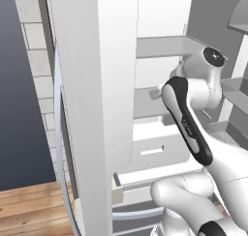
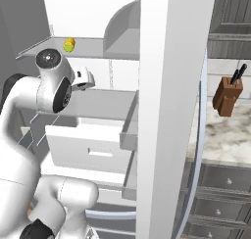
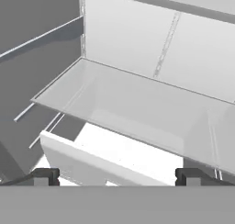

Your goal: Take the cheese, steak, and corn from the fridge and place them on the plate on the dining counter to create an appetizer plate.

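Observation:
The fridge (image 2: 171,110) stands open, its thick white door edge-on in both base views. The corn (image 2: 69,44), a yellow cob with a green end, lies on an upper grey shelf. My gripper (image 2: 88,81) reaches into the fridge one shelf below the corn. In the hand view the gripper (image 3: 117,177) is open, its dark fingertips (image 3: 43,176) far apart with nothing between them, over a bare glass shelf (image 3: 137,108) and a white drawer (image 3: 92,163). The cheese, steak, plate and dining counter are out of view.
The fridge door (image 1: 97,109) stands close on the arm's left. White drawers (image 2: 88,150) sit below the shelf. To the right, a wooden knife block (image 2: 228,93) stands on a small marble top (image 2: 225,135) over dark cabinets. Wooden floor (image 1: 29,206) lies at the left.

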Available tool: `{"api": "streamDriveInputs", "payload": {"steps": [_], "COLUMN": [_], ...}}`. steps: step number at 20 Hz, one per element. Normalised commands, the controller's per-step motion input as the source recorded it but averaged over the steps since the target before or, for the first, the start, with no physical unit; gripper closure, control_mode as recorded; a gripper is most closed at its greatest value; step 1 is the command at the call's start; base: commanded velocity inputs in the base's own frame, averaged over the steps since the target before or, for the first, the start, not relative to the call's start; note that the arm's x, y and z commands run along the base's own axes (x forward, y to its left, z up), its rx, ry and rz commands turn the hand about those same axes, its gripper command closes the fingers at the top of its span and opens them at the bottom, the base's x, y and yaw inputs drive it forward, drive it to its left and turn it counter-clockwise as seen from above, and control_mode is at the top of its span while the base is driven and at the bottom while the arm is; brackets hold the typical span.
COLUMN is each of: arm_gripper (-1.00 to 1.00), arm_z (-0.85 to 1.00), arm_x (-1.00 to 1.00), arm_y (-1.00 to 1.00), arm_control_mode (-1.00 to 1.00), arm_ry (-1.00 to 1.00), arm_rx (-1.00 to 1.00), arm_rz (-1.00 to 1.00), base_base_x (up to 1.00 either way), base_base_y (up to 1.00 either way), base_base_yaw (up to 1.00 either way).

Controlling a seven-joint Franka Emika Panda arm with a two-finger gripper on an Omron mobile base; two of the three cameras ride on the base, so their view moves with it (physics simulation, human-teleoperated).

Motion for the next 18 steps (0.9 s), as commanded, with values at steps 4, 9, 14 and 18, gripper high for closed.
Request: {"api": "streamDriveInputs", "payload": {"steps": [4, 9, 14, 18], "arm_gripper": [-1.00, -1.00, -1.00, -1.00], "arm_z": [0.44, 0.50, 0.34, 0.09], "arm_x": [0.42, 0.40, 0.29, 0.17], "arm_y": [0.13, 0.34, 0.23, 0.00], "arm_control_mode": [-1.00, -1.00, -1.00, -1.00], "arm_ry": [-0.06, -0.02, 0.00, -0.05], "arm_rx": [0.00, 0.00, 0.00, 0.00], "arm_rz": [0.16, 0.03, 0.00, 0.00], "base_base_x": [0.00, 0.00, 0.00, 0.00], "base_base_y": [0.00, 0.00, 0.00, 0.00], "base_base_yaw": [0.00, 0.00, 0.00, 0.00]}}
